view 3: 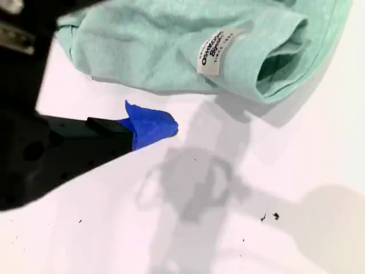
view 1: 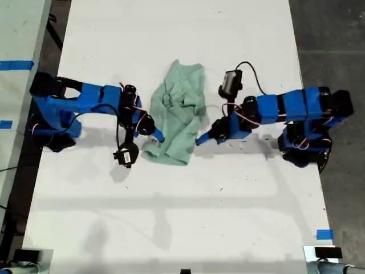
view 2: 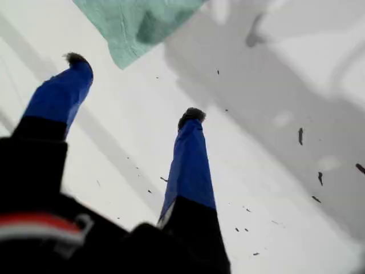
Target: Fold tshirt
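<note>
The pale mint-green tshirt [view 1: 178, 111] lies crumpled near the middle of the white table [view 1: 171, 217]. My first gripper [view 1: 199, 140] reaches in from the exterior view's right and stands just off the shirt's lower edge. It is open [view 2: 135, 87], with bare table between its blue fingers [view 2: 188, 165] and a corner of the tshirt [view 2: 134, 25] just ahead. My second gripper [view 1: 158, 136] comes from the exterior view's left, beside the shirt's lower corner. It is open, one blue fingertip [view 3: 151, 125] over the table. The tshirt [view 3: 171, 51] with its white tag [view 3: 215, 50] lies close by, untouched.
Both arm bases stand at the table's side edges in the exterior view, with cables looping near them. Small black specks [view 3: 269, 216] dot the table. A blue tape mark [view 1: 324, 234] sits at the exterior view's lower right. Dark floor [view 1: 336, 40] lies beyond the table's right edge.
</note>
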